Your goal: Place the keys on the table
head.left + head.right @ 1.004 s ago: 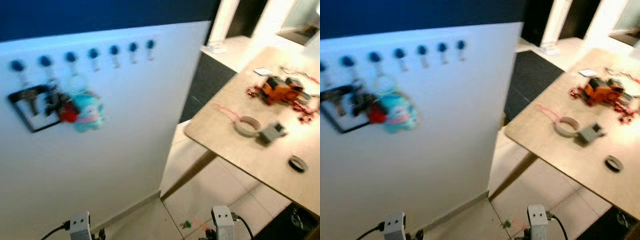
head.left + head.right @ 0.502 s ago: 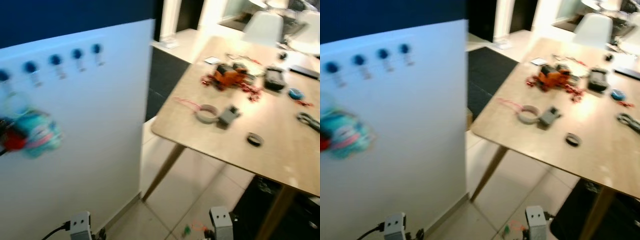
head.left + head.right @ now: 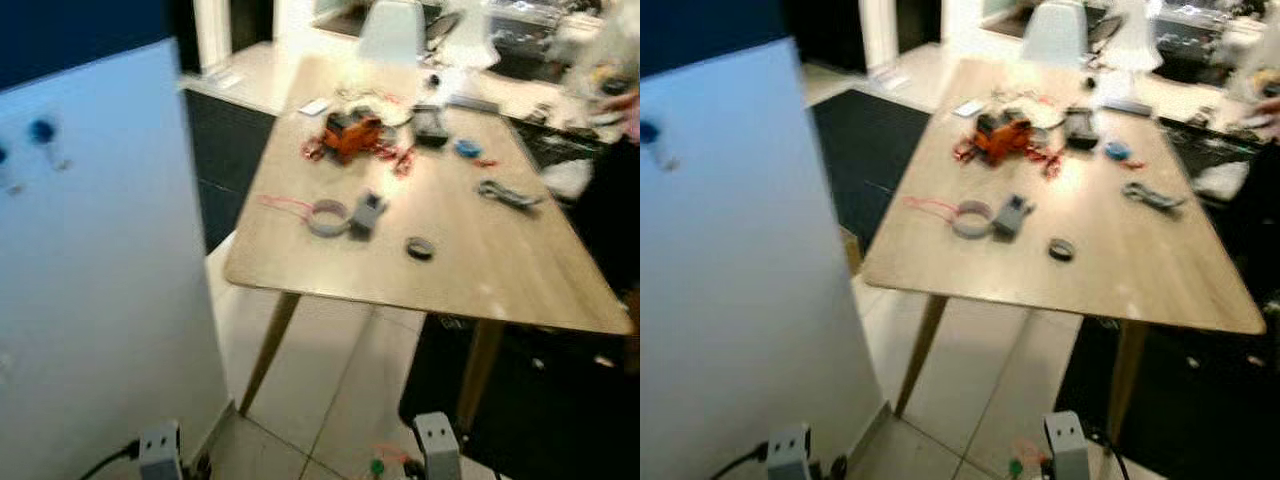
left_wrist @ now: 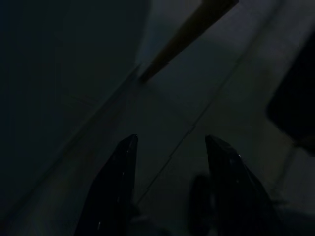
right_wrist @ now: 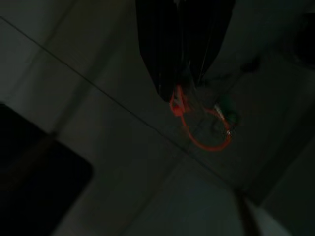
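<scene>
My right gripper (image 5: 183, 93) hangs low over the pale tiled floor (image 3: 330, 370), its two black fingers clenched together on the keys (image 5: 204, 125); they dangle just below my fingertips as a thin orange loop with a small orange tag at its top and a green piece on its far side, all dim in the right wrist view; whether any metal key blades hang there I cannot tell in that darkness. From my head the same bundle shows as a small green and orange speck (image 3: 378, 462) near the floor, just left of my right wrist (image 3: 436, 450), well short of the tabletop.

My left gripper (image 4: 170, 162) hangs idle on the left, its fingers released and apart, with tile seams and a slanted wooden leg beyond them in the gloom.

Ahead and to the right stands the light wooden table (image 3: 500, 270) on angled wooden legs; my head views are blurred; on its top lie a grey tape ring (image 3: 327, 216) with a red cord beside it, a small grey block (image 3: 368, 210) touching the ring's right side, a small dark ring (image 3: 420, 247) nearer the right, and farther off an orange tangle of parts (image 3: 352, 133). A white panel (image 3: 90, 280) with blue round pegs (image 3: 42, 130) fills my left; a pale chair (image 3: 392, 30) stands at the table's far end.
</scene>
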Robot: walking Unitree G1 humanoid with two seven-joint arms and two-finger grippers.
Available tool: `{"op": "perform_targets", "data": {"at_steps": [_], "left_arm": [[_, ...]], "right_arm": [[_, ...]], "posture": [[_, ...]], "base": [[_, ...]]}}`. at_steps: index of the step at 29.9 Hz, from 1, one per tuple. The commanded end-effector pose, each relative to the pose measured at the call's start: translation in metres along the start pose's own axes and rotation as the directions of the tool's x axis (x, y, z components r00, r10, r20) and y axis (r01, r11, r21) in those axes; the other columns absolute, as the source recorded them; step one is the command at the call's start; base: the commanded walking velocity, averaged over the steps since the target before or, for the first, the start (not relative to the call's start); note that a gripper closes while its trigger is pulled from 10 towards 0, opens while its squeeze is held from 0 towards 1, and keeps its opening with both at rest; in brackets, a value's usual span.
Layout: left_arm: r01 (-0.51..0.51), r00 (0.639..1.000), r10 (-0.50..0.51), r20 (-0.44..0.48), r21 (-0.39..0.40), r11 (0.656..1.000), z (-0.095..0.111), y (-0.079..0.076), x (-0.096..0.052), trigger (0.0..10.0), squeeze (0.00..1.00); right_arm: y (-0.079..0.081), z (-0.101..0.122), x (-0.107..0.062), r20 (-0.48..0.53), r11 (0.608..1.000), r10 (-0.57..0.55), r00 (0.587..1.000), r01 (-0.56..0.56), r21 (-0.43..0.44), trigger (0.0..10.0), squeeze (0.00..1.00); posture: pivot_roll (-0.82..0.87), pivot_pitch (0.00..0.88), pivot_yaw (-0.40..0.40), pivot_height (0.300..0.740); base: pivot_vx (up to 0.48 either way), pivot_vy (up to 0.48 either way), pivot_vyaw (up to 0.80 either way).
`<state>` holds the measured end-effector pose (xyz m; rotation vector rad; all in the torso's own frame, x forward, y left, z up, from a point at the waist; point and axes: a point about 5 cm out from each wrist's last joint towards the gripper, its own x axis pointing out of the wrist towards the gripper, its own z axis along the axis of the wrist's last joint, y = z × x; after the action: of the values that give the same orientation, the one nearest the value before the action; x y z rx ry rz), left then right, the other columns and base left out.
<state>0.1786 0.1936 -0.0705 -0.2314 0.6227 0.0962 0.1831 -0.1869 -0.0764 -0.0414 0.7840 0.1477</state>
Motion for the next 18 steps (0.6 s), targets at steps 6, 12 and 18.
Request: {"op": "perform_targets", "data": {"at_steps": [6, 12, 18], "left_arm": [[-0.030, 0.999, 0.029, -0.040, -0.020, 0.999, -0.0132, 0.0043, -0.0068, 10.0, 0.00], [-0.058, 0.998, 0.056, -0.032, -0.033, 0.998, -0.0110, 0.0059, -0.0058, 10.0, 0.00], [-0.060, 0.998, 0.059, -0.018, -0.027, 0.998, -0.0087, 0.0060, -0.0051, 10.0, 0.00]], "right_arm": [[0.0032, 0.0000, 0.0008, -0.004, 1.000, 0.012, 1.000, -0.012, -0.007, 10.0, 0.00], [0.0039, 0.0006, 0.0014, -0.006, 1.000, 0.020, 1.000, -0.020, 0.004, 10.0, 0.00], [0.0062, 0.0014, 0.0020, -0.009, 0.999, 0.047, 0.999, -0.047, -0.012, 10.0, 0.00]], "posture": [[0.04, 0.060, -0.050, 0.740], [0.03, 0.061, -0.050, 0.740], [0.04, 0.061, -0.051, 0.740]], "base": [[0.000, 0.000, -0.80], [0.000, 0.000, -0.74], [0.000, 0.000, -0.07]]}}
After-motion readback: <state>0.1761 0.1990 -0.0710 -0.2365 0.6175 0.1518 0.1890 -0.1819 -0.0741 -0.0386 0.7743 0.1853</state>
